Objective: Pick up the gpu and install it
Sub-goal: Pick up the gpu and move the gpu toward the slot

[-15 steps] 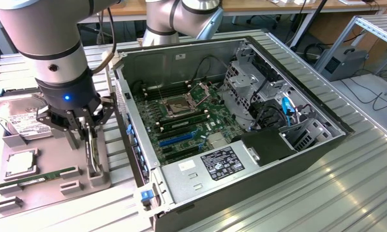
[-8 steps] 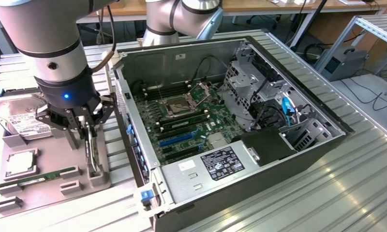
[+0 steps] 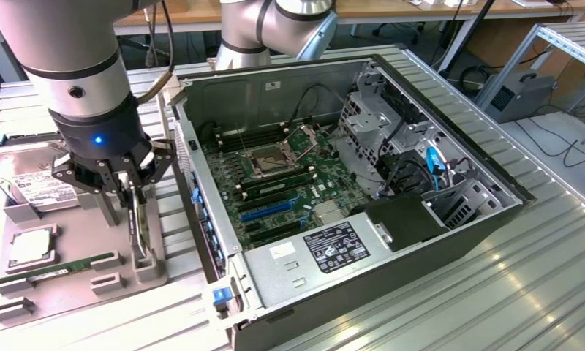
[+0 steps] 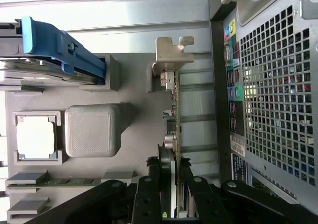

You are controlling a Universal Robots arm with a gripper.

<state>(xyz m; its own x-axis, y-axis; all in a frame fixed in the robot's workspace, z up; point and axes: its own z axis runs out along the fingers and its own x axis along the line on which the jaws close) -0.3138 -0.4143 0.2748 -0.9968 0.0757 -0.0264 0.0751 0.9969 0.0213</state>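
The gpu is a slim dark card standing on edge in a slot of the grey holder tray, at the exterior view's left beside the open computer case. My gripper reaches down over it, one finger on each flat side, shut on the card. In the wrist view the gpu runs away from my gripper, its silvery end bracket at the far end by a post of the tray. The blue expansion slots on the motherboard lie bare inside the case.
On the tray lie a silver hard drive, a processor chip and a thin green memory stick. The case's perforated rear wall stands close beside the card. A second robot arm rises behind the case.
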